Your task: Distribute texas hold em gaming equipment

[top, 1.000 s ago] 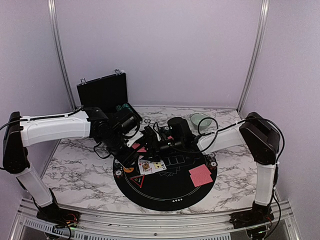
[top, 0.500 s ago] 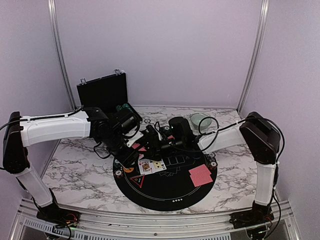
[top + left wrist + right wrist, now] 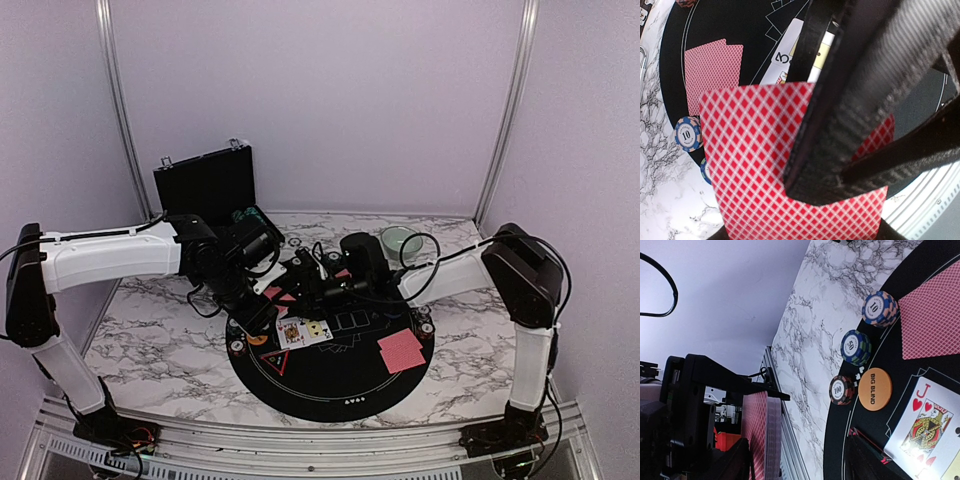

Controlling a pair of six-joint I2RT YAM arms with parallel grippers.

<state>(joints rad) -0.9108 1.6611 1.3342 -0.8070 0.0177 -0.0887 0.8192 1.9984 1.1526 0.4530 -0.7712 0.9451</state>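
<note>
Where the left wrist camera looked down, a stack of playing cards with red-and-white diamond-lattice backs (image 3: 755, 150) filled the middle of the view, back upward. From the right wrist it showed edge-on as a thick block of thin pale edges. The left gripper (image 3: 274, 297) was clamped on that stack, its black fingers (image 3: 840, 125) pressed against its sides, holding it in the air over the far left part of a round black playing mat (image 3: 330, 385). The right gripper (image 3: 800, 465) had one finger over the top card, jaws well apart with nothing between them.

Along the mat's left rim sat three striped-edge chips: a blue-and-orange chip marked 10 (image 3: 879, 307), a blue-and-green chip marked 50 (image 3: 856, 346) and a brown-and-red chip marked 100 (image 3: 841, 390). An orange round disc printed BIG BLIND (image 3: 874, 389) lay just beside the last. Near it a jack of hearts (image 3: 925, 425) lay face up, and face-down red-backed cards (image 3: 935, 320) lay beside the 10 chip.

The mat rested on a white-and-grey marble table (image 3: 150, 340), with an open black hard case (image 3: 205, 185) at the far left and a pale green bowl (image 3: 398, 240) at the far right.
</note>
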